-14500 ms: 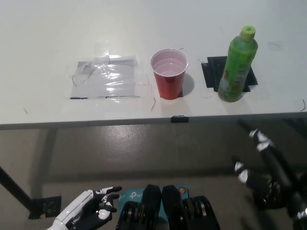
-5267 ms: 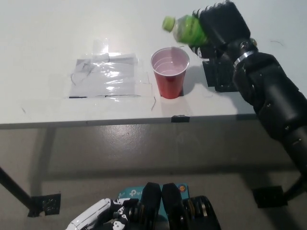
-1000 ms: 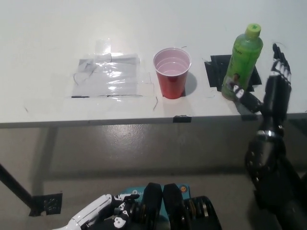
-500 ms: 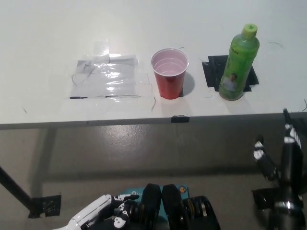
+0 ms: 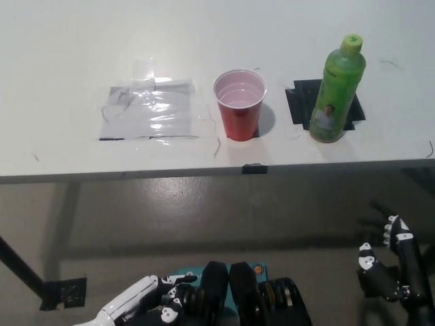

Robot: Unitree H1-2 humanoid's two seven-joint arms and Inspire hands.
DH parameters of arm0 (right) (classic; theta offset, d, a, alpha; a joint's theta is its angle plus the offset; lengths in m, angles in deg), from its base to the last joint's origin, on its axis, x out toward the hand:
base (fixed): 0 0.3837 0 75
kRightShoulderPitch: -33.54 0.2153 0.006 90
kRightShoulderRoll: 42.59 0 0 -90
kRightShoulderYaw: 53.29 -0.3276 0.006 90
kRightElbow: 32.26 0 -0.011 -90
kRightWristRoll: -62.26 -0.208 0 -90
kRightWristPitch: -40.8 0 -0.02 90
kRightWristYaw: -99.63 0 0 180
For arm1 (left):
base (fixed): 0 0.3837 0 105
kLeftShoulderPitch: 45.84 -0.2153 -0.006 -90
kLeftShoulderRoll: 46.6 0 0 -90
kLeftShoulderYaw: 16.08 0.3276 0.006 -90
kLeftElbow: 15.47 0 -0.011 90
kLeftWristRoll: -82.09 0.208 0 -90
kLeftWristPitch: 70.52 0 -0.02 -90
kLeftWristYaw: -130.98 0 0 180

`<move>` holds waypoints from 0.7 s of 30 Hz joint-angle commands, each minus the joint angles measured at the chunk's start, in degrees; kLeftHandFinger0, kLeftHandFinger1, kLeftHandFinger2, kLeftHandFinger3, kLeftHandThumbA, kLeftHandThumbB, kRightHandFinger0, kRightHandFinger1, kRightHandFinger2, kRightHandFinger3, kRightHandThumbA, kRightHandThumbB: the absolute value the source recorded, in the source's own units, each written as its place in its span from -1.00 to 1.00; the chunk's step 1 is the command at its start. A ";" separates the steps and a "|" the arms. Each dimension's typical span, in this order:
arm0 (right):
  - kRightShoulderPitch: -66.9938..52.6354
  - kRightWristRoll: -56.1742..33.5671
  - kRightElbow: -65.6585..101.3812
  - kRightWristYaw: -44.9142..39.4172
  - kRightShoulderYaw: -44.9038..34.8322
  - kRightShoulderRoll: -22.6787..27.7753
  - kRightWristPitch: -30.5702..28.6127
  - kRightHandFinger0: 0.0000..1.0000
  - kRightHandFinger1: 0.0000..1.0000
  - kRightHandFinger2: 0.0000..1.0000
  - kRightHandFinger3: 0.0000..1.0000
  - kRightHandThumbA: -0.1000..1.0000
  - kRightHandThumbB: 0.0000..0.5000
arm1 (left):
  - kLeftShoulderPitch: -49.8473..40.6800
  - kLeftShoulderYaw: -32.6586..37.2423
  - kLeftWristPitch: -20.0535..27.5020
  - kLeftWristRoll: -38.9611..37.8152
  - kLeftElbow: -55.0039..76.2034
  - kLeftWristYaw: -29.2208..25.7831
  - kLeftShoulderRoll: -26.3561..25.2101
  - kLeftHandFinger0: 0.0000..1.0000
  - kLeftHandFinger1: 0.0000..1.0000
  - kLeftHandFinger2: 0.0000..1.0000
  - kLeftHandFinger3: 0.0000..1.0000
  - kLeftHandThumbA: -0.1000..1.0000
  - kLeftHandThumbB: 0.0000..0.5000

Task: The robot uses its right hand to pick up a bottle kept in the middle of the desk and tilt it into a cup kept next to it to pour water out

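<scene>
A green bottle (image 5: 336,92) with a yellow-green cap stands upright on a black tape square (image 5: 325,104) on the white desk (image 5: 61,61). Just left of it stands a red cup (image 5: 239,104), upright, its white inside showing. My black right hand (image 5: 391,265) hangs low at the bottom right, well below the desk's front edge, open and holding nothing. At the bottom left my white left hand (image 5: 146,301) rests below the desk, its fingers apart and empty.
A patch of clear, shiny tape (image 5: 153,109) covers the desk left of the cup. A short black tape mark (image 5: 253,168) sits on the desk's front edge. Below the desk lies grey floor with a black table leg (image 5: 24,272) at the far left.
My right hand has dropped from beside the bottle to below the desk edge, at the bottom right. Bottle and cup stand unchanged; the left hand has not moved.
</scene>
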 commanded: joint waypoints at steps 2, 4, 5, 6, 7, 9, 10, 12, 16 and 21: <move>1.65 -15.98 2.22 -14.36 -2.82 1.90 4.21 -0.15 -0.06 0.14 0.85 -0.55 -0.51 | 0.32 -1.49 0.14 -0.16 1.95 0.33 -1.48 0.72 0.92 0.88 1.00 1.00 1.00; 1.75 -15.40 2.68 -14.97 -2.89 1.94 4.34 -0.16 -0.05 0.14 0.92 -0.50 -0.49 | 0.42 -1.50 -0.06 0.03 2.14 0.24 -1.49 0.72 0.92 0.87 1.00 1.00 1.00; 1.72 -14.84 2.85 -15.29 -2.78 2.03 4.20 -0.16 -0.05 0.13 0.94 -0.49 -0.47 | 0.44 -1.51 0.05 0.02 2.10 0.26 -1.47 0.71 0.91 0.86 1.00 1.00 1.00; 1.76 -14.94 3.34 -15.78 -2.77 2.00 4.87 -0.18 -0.08 0.12 0.93 -0.50 -0.45 | 0.55 -1.60 0.21 0.04 1.89 0.24 -1.45 0.71 0.91 0.85 1.00 1.00 1.00; 1.91 -15.02 3.55 -16.16 -2.92 1.89 5.24 -0.19 -0.09 0.12 0.93 -0.50 -0.46 | 0.74 -1.70 0.28 0.04 1.80 0.27 -1.47 0.71 0.91 0.85 1.00 1.00 1.00; 1.78 -14.76 3.74 -17.01 -3.03 1.85 5.35 -0.23 -0.11 0.10 0.94 -0.53 -0.47 | 0.73 -1.70 0.18 0.11 1.88 0.35 -1.51 0.71 0.91 0.85 1.00 1.00 1.00; 1.76 -14.21 3.92 -17.46 -3.06 1.87 5.73 -0.21 -0.10 0.12 0.96 -0.52 -0.46 | 0.72 -1.71 0.19 0.17 1.85 0.38 -1.52 0.71 0.91 0.85 1.00 1.00 1.00; 1.90 -12.65 3.67 -18.12 -2.99 1.86 5.17 -0.25 -0.14 0.15 0.98 -0.52 -0.48 | 0.59 -1.81 -0.32 0.36 2.02 0.20 -1.44 0.71 0.91 0.85 1.00 1.00 1.00; 1.94 -11.44 3.83 -18.61 -3.66 1.38 6.00 -0.34 -0.20 0.15 1.00 -0.56 -0.46 | 0.50 -1.87 0.33 0.30 1.85 0.36 -1.36 0.72 0.91 0.85 1.00 1.00 1.00; 0.55 -9.94 4.92 -18.81 -4.12 0.96 7.21 -0.30 -0.18 0.21 1.00 -0.51 -0.44 | -0.47 -1.72 -0.45 0.37 2.78 0.44 -1.53 0.74 0.93 0.87 1.00 1.00 1.00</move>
